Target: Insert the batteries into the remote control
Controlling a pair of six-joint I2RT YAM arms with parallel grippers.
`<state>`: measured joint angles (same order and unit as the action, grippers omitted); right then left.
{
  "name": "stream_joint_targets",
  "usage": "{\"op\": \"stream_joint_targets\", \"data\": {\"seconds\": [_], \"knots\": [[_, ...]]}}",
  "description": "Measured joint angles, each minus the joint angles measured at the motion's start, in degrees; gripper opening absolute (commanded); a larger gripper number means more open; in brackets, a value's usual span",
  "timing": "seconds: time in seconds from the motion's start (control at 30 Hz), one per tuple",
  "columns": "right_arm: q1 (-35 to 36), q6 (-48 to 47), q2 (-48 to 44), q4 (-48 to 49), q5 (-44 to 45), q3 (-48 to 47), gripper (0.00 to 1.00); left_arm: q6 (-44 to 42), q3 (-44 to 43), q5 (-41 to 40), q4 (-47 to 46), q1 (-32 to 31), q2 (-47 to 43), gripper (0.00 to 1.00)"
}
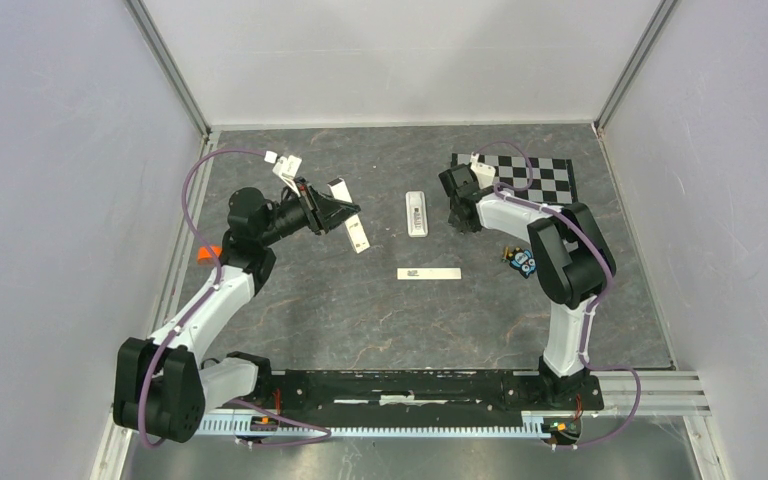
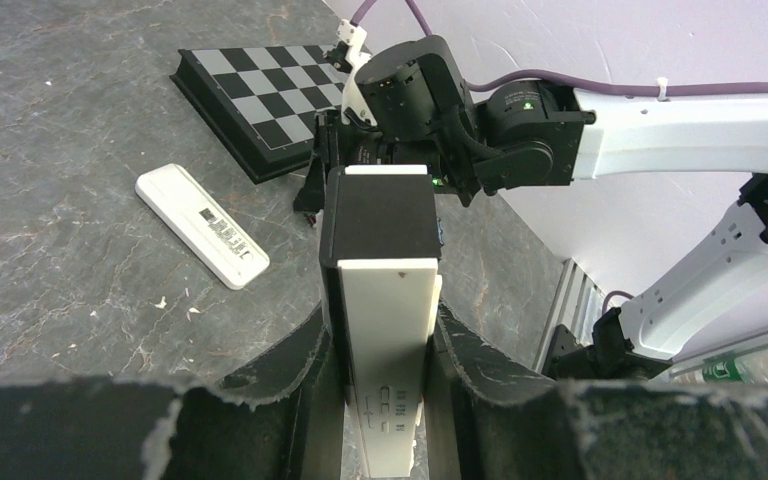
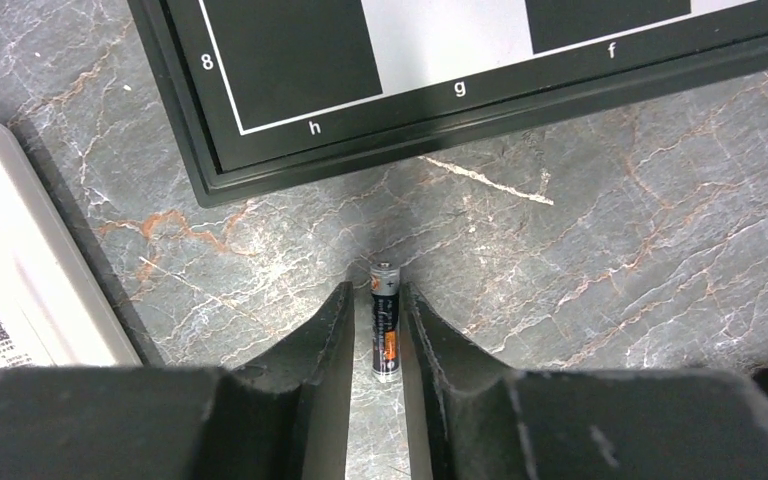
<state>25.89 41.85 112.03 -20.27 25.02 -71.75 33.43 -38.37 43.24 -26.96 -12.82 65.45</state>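
My left gripper (image 1: 343, 213) is shut on the white remote control (image 1: 358, 238) and holds it in the air over the left of the table. In the left wrist view (image 2: 382, 335) the remote control (image 2: 390, 300) stands between the jaws, with a dark recess at its far end and embossed battery marks near the pads. My right gripper (image 3: 375, 295) is low at the table by the checkerboard, jaws slightly apart. One slim battery (image 3: 386, 320) lies on the table between them. In the top view the right gripper (image 1: 457, 218) hides that battery.
A checkerboard (image 1: 545, 180) lies at the back right, just beyond the battery (image 3: 440, 60). A white labelled handset-shaped block (image 1: 417, 213) (image 3: 10, 290) lies mid-table, left of the right gripper. A slim white bar (image 1: 429, 273) lies nearer. A small colourful cluster (image 1: 520, 261) sits by the right arm.
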Motion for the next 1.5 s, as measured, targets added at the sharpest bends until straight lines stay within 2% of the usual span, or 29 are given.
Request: {"op": "stream_joint_targets", "data": {"seconds": [0.17,0.4,0.57,0.83,1.0,1.2,1.5], "knots": [[0.0,-0.4,0.0,1.0,-0.6,0.4,0.08,0.0,0.2,-1.1,0.3,0.0,-0.3,0.12],[0.0,-3.9,-3.0,4.5,-1.3,4.5,0.00,0.0,0.3,-2.0,0.7,0.0,-0.4,0.08],[0.3,-7.4,-5.5,1.2,-4.8,4.7,0.00,1.7,1.2,-3.0,0.0,0.0,-0.3,0.07],[2.9,-10.9,-21.0,5.2,-13.5,6.8,0.00,11.0,1.3,-3.7,-6.7,0.0,4.4,0.09],[8.0,-13.8,-28.6,11.2,-17.9,6.8,0.00,16.3,0.0,-3.2,-7.4,0.0,7.6,0.09],[13.4,-16.2,-34.4,22.3,-23.3,8.0,0.00,20.9,-6.4,-0.7,-7.8,0.0,10.4,0.09],[18.1,-17.6,-35.8,33.9,-27.6,9.2,0.00,27.3,-10.2,0.8,-8.2,0.0,12.9,0.08]]}}
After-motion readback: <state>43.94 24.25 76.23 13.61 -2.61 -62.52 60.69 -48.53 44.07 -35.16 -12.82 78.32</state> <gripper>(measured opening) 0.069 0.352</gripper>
